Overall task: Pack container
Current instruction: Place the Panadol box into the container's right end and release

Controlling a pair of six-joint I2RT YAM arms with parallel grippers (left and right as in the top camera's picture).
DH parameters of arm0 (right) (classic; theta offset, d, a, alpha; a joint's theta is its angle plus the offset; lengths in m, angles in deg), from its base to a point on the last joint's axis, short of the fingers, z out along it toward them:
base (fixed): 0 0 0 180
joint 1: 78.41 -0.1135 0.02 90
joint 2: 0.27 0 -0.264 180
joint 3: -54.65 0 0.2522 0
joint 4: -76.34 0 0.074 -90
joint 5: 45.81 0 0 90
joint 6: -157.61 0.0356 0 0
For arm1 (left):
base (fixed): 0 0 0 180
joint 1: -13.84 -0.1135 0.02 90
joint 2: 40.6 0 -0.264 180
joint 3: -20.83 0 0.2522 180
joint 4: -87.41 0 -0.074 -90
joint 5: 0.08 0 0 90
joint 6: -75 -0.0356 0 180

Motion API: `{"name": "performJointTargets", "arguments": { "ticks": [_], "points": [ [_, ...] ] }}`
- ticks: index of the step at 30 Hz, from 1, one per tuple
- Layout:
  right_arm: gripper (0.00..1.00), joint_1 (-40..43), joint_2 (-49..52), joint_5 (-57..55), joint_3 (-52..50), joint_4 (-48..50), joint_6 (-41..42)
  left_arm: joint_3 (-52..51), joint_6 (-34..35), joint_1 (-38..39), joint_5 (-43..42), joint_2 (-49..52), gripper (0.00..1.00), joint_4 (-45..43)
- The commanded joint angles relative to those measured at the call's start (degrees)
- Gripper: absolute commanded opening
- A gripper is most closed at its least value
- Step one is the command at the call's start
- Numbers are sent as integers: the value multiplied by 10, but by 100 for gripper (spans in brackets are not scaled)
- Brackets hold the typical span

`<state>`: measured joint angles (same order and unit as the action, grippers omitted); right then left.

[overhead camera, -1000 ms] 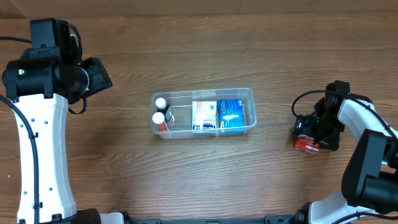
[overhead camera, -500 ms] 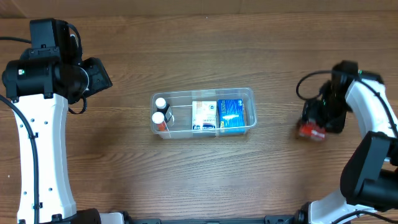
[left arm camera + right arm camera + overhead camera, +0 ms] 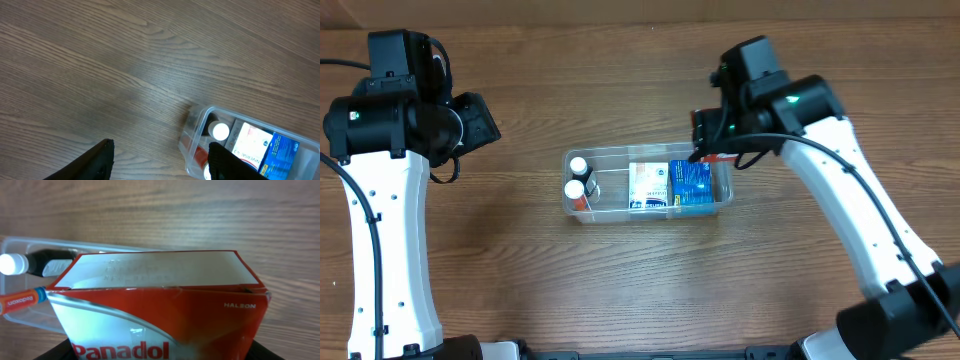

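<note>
The clear plastic container (image 3: 582, 217) sits at the table's middle. It holds two white-capped bottles (image 3: 577, 177), a white box (image 3: 648, 187) and a blue box (image 3: 691, 186). My right gripper (image 3: 712, 150) is shut on a red Panadol box (image 3: 165, 307) and holds it over the container's right end; the box fills the right wrist view, with the container (image 3: 20, 250) behind it. My left gripper (image 3: 160, 162) is open and empty, above bare wood left of the container (image 3: 200, 117), at the far left in the overhead view.
Bare wood-grain table (image 3: 520, 290) surrounds the container. The left arm (image 3: 380, 200) stands along the left edge. The right arm (image 3: 860, 220) stretches from the bottom right corner to the container.
My right gripper lifted the red box off the table at the far right and carried it left to the container's right end. The left arm has not moved.
</note>
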<state>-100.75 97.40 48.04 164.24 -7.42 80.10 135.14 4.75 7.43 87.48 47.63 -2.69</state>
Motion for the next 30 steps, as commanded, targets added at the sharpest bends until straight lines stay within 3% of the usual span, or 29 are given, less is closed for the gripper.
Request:
{"name": "performJointTargets", "arguments": {
  "ticks": [1,12,22,30],
  "points": [
    [71,-14,52,-3,9,-6,28,12,0,0,-6,-8,62,2],
    [71,-17,97,-3,-67,29,28,12,0,0,-6,-8,63,2],
    [80,-17,98,-2,-67,31,26,12,0,0,-5,-8,63,2],
    [81,-17,98,-3,-67,37,25,12,-1,0,-3,-8,63,2]
  ]
}}
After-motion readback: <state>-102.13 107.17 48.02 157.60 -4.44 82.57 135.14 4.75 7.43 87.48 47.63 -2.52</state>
